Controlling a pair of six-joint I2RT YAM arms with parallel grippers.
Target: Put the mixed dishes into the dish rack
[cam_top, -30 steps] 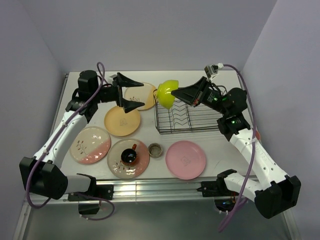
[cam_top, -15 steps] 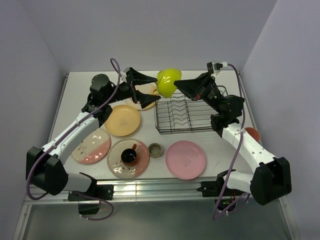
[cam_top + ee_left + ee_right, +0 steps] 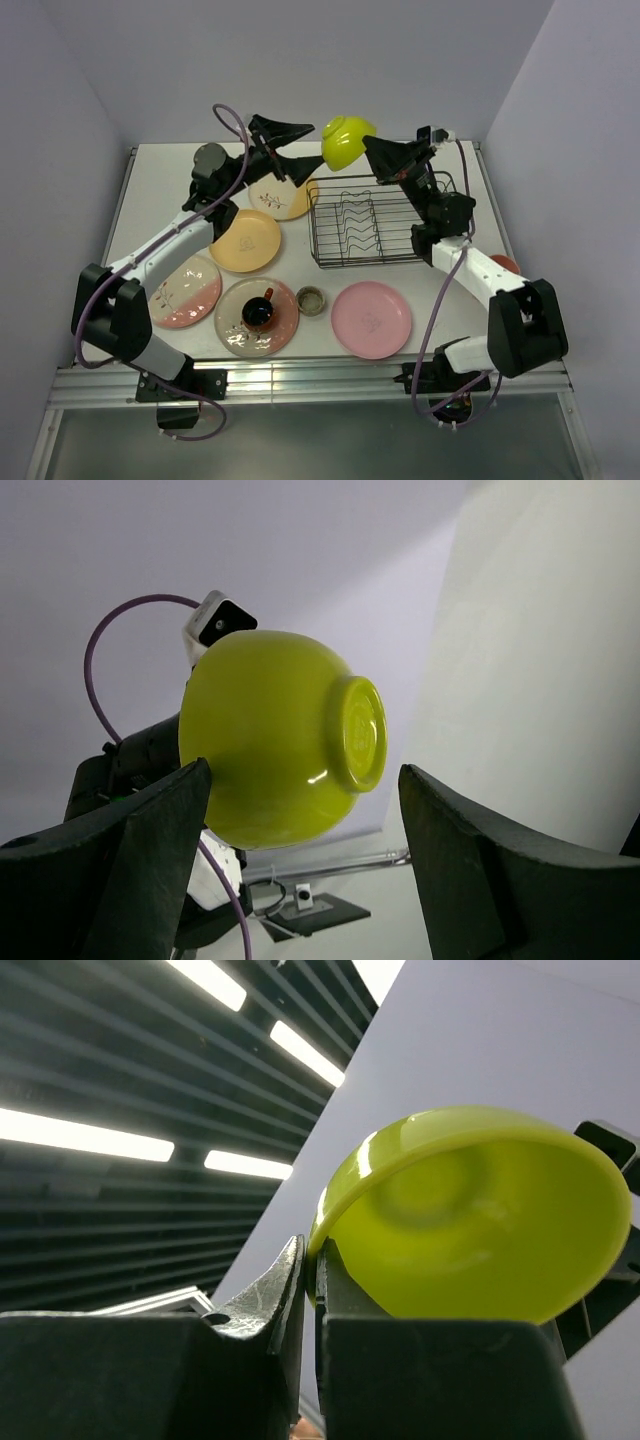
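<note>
The lime-yellow bowl [image 3: 348,142] hangs in the air above the back left corner of the dish rack [image 3: 360,263]. My right gripper [image 3: 372,152] is shut on its rim, and the right wrist view shows that rim [image 3: 400,1150] pinched between the jaws [image 3: 315,1260]. My left gripper [image 3: 316,152] is open just left of the bowl. In the left wrist view the bowl [image 3: 280,740] sits between and beyond the spread fingers [image 3: 480,870], its foot turned to the right; contact is unclear. The rack holds no dishes.
On the table lie a cream sprig plate [image 3: 283,195], a yellow-orange plate [image 3: 245,240], a cream-and-pink plate [image 3: 182,290], a plate [image 3: 235,335] bearing a dark red mug [image 3: 259,311], a small greenish cup [image 3: 312,299] and a pink plate [image 3: 371,319]. A salmon tumbler [image 3: 505,265] peeks from behind the right arm.
The right gripper has lifted the bowl up and back from the rack's left edge. The left gripper has swung right and upward to the bowl's side, staying open.
</note>
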